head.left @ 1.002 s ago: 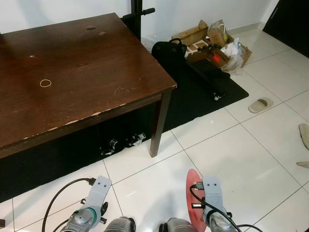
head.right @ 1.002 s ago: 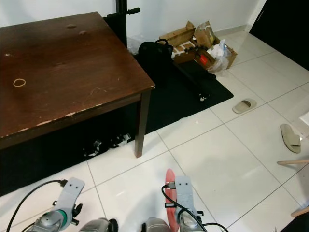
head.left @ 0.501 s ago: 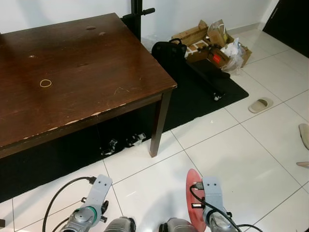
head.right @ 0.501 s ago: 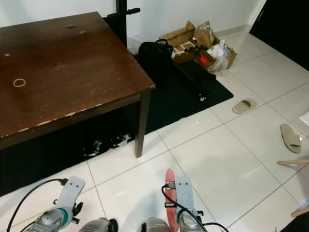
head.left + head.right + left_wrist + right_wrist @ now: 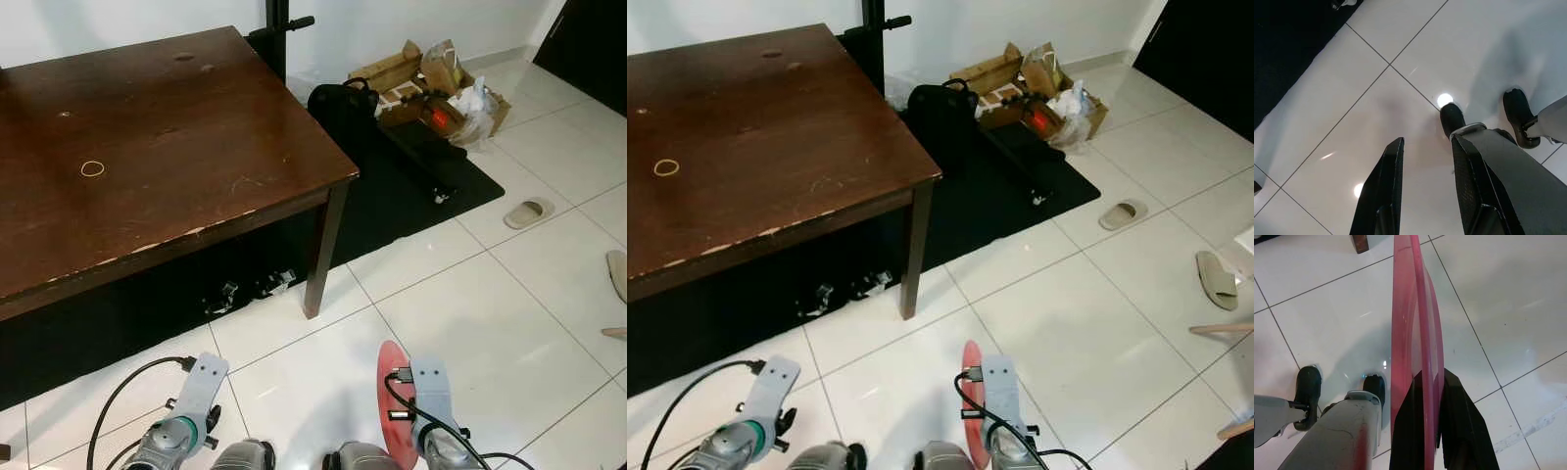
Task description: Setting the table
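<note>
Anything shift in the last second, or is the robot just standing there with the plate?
Nothing has visibly changed. The right tool stays shut on the red plate, held edge-up over the tiled floor; the left tool stays open and empty. The table and the loop on it are as before.

Ahead and to the left, a dark brown wooden table [image 5: 147, 166] with a small rubber-band ring [image 5: 92, 168] on top. Behind its right corner, a black floor mat [image 5: 411, 186] carrying a black bag [image 5: 343, 106], cardboard boxes [image 5: 402, 73] beyond. Low at right, a red round plate [image 5: 1415, 333] on edge between the right gripper [image 5: 1442, 431] fingers, above the white tiled floor [image 5: 470, 313].
</note>
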Motion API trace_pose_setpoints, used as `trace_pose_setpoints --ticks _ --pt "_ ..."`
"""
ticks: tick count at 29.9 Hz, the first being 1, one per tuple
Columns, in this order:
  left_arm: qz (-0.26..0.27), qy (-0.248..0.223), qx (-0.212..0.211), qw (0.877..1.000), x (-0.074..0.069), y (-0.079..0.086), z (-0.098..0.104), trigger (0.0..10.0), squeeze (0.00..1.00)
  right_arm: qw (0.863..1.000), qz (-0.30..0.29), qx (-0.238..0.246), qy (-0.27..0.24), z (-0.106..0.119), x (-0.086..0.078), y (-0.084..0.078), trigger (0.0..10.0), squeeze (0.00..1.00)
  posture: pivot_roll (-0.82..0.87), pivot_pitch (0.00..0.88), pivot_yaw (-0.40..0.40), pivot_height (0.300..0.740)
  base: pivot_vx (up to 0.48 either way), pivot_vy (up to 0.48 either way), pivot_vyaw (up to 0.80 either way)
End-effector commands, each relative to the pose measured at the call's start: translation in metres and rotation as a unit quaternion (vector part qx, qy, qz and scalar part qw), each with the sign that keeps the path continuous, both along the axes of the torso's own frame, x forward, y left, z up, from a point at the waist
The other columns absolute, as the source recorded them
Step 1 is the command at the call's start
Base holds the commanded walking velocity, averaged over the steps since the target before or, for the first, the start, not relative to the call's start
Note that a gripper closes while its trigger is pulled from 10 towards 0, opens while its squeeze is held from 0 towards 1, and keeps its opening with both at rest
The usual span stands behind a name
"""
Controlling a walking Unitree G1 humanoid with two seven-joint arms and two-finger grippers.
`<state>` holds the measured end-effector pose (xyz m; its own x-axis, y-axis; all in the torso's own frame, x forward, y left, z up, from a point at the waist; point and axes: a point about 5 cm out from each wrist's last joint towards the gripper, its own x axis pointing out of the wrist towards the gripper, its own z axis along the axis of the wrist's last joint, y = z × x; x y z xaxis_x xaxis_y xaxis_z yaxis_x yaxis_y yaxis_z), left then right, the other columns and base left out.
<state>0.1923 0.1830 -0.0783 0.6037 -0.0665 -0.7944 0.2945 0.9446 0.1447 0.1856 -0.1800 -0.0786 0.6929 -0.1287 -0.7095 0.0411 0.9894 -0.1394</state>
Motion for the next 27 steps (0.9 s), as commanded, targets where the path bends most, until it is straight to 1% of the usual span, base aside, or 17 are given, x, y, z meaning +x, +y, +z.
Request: trace_pose_setpoints --ticks 1,27 --pt "-0.004 0.002 -0.003 1.0 -0.0019 -0.0019 -0.0011 10.0 0.0 1.0 -0.006 -0.002 0.003 -0.0012 -0.0028 -0.0013 10.0 0.0 -0.08 0.0 0.023 0.74 0.0 0.0 0.0" --pt "-0.005 0.007 0.0 1.0 -0.0049 -0.001 -0.0026 10.0 0.0 1.0 -0.006 -0.002 0.004 -0.0017 -0.0039 -0.0013 10.0 0.0 -0.08 0.0 0.025 0.74 0.0 0.0 0.0"
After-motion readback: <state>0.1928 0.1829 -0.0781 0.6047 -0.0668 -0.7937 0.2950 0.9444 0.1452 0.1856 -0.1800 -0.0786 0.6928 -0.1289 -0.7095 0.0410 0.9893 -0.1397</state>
